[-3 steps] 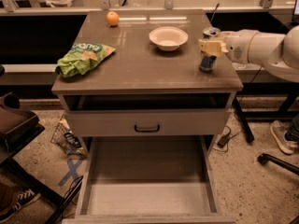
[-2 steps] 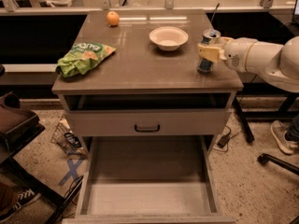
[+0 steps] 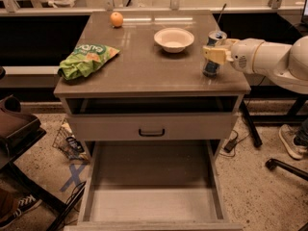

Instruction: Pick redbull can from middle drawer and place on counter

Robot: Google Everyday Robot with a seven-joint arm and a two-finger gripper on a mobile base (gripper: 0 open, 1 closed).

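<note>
Right edge of surface, near front corner: slim blue-and-silver redbull can (image 3: 210, 69), upright, silver top showing, base at the top slab; can't tell if it rests or hangs just above.
Gripper: gripper (image 3: 211, 51) on white arm (image 3: 269, 59) reaching in from the right, at the can's mid-height.
Fingers: yellowish fingers (image 3: 215, 55) opening around the can, one across its front.
Surface: grey-brown glossy counter surface (image 3: 154, 73).
Back edge, middle: round white bowl (image 3: 174, 39), well apart from the can.
Back-left corner: small orange fruit (image 3: 116, 19).
Left edge: crumpled green snack bag (image 3: 86, 59).
Below: wide grey middle drawer (image 3: 151, 177) pulled out, bare floor; above it a shut drawer front with black handle (image 3: 151, 128).
</note>
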